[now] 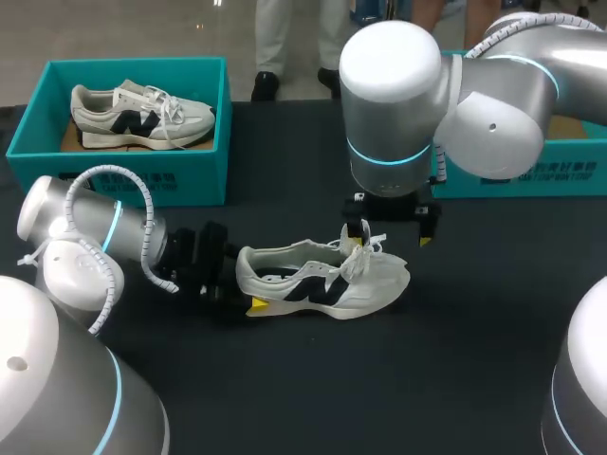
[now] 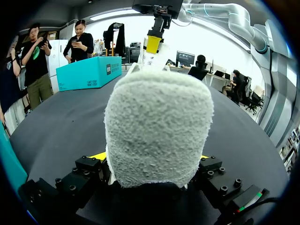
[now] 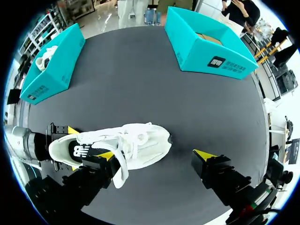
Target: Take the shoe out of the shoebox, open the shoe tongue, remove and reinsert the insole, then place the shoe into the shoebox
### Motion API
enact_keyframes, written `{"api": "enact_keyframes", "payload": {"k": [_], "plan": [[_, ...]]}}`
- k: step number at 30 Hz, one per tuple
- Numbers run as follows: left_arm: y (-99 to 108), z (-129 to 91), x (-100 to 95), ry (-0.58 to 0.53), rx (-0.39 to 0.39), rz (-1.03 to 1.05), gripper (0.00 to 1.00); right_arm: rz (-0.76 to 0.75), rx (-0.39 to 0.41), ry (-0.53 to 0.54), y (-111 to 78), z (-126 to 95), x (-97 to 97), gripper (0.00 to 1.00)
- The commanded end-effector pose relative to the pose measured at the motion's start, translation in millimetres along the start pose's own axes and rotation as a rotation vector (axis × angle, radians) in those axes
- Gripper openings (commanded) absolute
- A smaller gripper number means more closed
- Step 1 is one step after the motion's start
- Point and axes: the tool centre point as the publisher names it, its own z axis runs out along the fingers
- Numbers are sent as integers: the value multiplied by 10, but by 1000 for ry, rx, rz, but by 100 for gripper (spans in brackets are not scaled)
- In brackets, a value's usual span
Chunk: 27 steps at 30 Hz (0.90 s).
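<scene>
With the left claw (image 1: 248, 286) clamped on its stiff heel (image 2: 159, 126), the white-and-black cloth shoe (image 1: 322, 280) looks light and bendy; the right claw (image 3: 155, 155), wide apart, should pinch the floppy tongue (image 1: 353, 251).

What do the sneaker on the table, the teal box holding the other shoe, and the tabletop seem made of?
White sneaker with dark logo: matte, fuzzy suede-like heel, probably textile elsewhere. Teal open box: likely cardboard, with a brown unprinted floor showing. Black tabletop: matte, non-reflective; material unclear.
</scene>
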Motion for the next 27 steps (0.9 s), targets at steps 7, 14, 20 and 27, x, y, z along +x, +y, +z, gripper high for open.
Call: {"api": "enact_keyframes", "payload": {"k": [7,14,20,27], "plan": [[54,82,-8,-3,-5,0,0,-469,-81,172,-32,-307,56,100],[54,82,-8,-3,-5,0,0,-510,-47,164,-66,-393,73,100],[54,82,-8,-3,-5,0,0,-510,-47,164,-66,-393,73,100],[54,82,-8,-3,-5,0,0,-606,-82,183,-34,-482,138,100]]}}
